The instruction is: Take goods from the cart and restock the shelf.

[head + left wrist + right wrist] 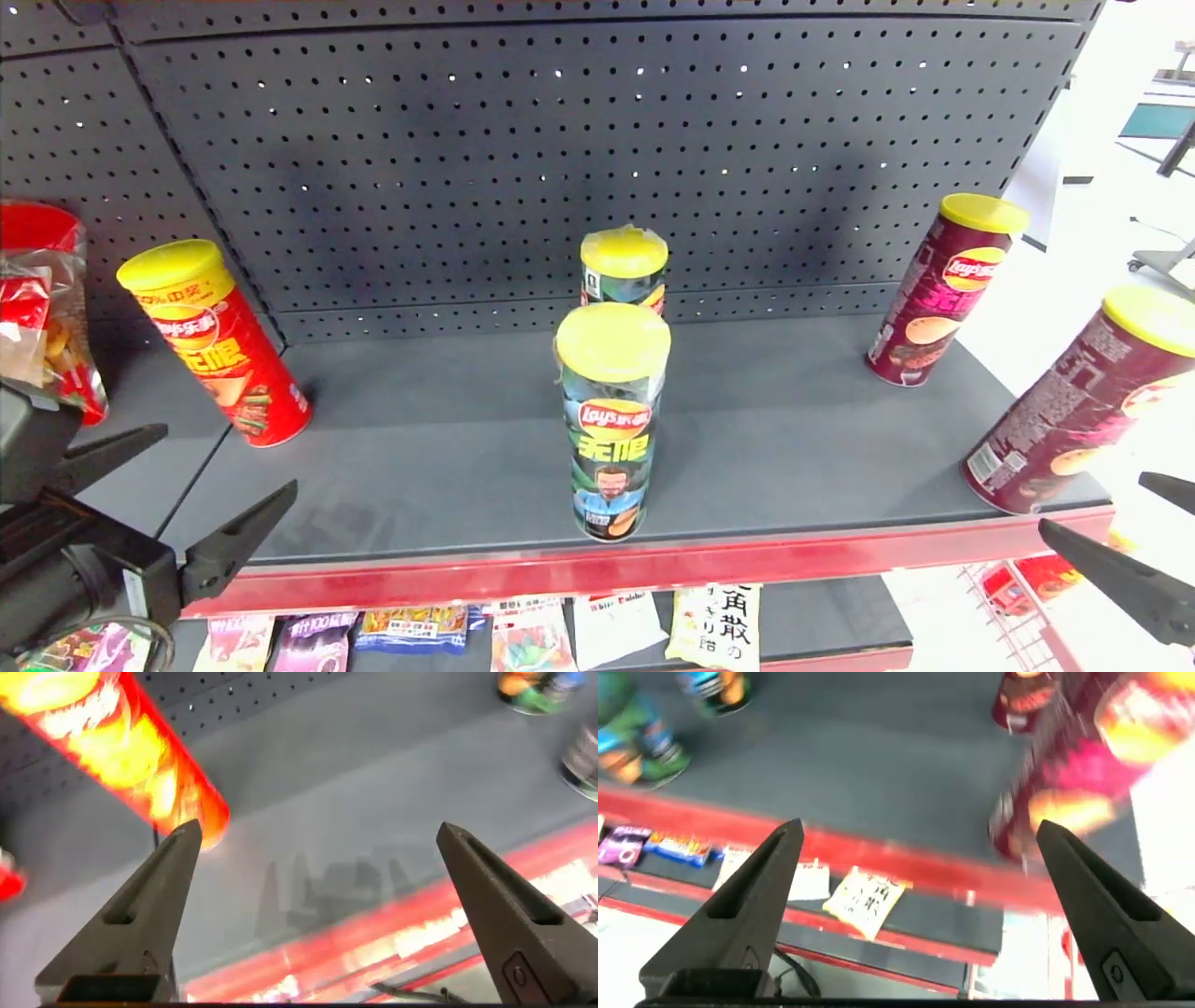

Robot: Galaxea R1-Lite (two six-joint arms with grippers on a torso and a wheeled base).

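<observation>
Shelf (448, 448) holds 5 chip cans: red can (219, 345) left, 2 green cans (609, 425) middle, 2 purple cans (938, 294) right. Left claw (224, 462) and right claw (1094, 504) both wide open, empty, near shelf front edge. Cans look light, stiff, smooth, tippy. Grab round middle, squeeze softly.
</observation>
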